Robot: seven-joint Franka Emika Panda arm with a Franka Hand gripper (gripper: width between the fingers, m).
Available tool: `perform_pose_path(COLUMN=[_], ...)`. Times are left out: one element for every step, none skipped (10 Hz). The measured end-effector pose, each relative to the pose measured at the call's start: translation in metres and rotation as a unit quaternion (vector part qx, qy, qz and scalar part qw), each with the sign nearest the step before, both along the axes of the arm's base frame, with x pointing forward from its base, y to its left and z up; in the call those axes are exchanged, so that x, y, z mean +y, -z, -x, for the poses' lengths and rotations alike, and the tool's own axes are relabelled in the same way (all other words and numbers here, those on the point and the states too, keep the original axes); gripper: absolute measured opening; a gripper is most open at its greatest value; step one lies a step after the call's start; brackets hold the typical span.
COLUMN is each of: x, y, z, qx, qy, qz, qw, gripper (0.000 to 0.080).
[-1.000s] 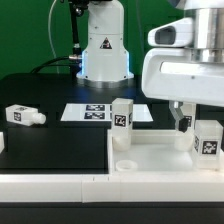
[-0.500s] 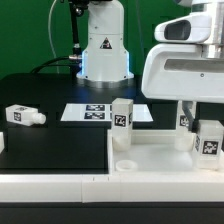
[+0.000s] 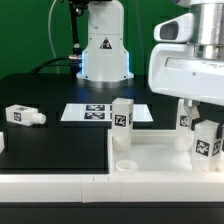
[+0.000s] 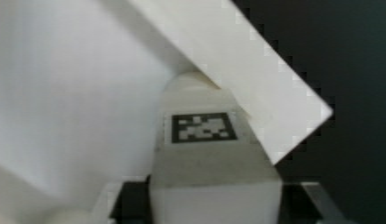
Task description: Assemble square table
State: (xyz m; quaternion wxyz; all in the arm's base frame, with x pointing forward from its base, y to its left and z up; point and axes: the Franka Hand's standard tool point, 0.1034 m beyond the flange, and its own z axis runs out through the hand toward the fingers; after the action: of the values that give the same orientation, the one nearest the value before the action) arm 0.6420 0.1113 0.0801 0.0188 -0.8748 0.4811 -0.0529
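While the arm's big white body blocks much of the exterior view's right, the change from a second ago is plain enough: the gripper (image 3: 187, 118) was spread wide beside the leg (image 3: 208, 139) standing at the slab's corner on that side, and the jaws have since drawn in to a narrow setting and held there. From the wrist camera a tagged white leg (image 4: 208, 135) fills the space between the two dark fingers (image 4: 307, 200), so I judge the jaws are now closed on it, though the contact itself is hard to make out in the exterior view. The square slab (image 3: 160, 158) lies on the black table (image 3: 55, 150) in front of the arm, its raised rim toward the camera, with an empty round socket (image 3: 126, 165) at its near corner. A second leg (image 3: 122, 119) stands upright at the slab's far corner on the exterior view's left, and a third leg (image 3: 22, 116) lies on its side well apart on the table, to the left of the marker board (image 3: 90, 113). With the grip made, the next step is probably turning this leg tight in its socket, or lifting it to seat it; which one I cannot tell
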Motion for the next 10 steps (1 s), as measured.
perform_pose_path(x=[0.001, 0.003, 0.004, 0.005, 0.005, 0.005, 0.005, 0.008, 0.013, 0.017], y=[0.0, 0.0, 0.0, 0.0, 0.0, 0.0, 0.0, 0.001, 0.0, 0.001], z=[0.001, 0.001, 0.002, 0.002, 0.002, 0.002, 0.002, 0.003, 0.003, 0.003], qx=[0.004, 0.006, 0.003, 0.005, 0.006, 0.006, 0.005, 0.002, -0.003, -0.013], qy=[0.083, 0.196, 0.28, 0.315, 0.335, 0.334, 0.296, 0.232, 0.133, 0.033], qz=[-0.02, -0.048, -0.071, -0.076, -0.081, -0.081, -0.074, -0.06, -0.043, -0.03], qw=[0.996, 0.979, 0.957, 0.946, 0.939, 0.939, 0.952, 0.971, 0.99, 0.999], gripper=[0.0285, 0.0285, 0.0286, 0.0287, 0.0287, 0.0288, 0.0288, 0.0503, 0.0503, 0.0618])
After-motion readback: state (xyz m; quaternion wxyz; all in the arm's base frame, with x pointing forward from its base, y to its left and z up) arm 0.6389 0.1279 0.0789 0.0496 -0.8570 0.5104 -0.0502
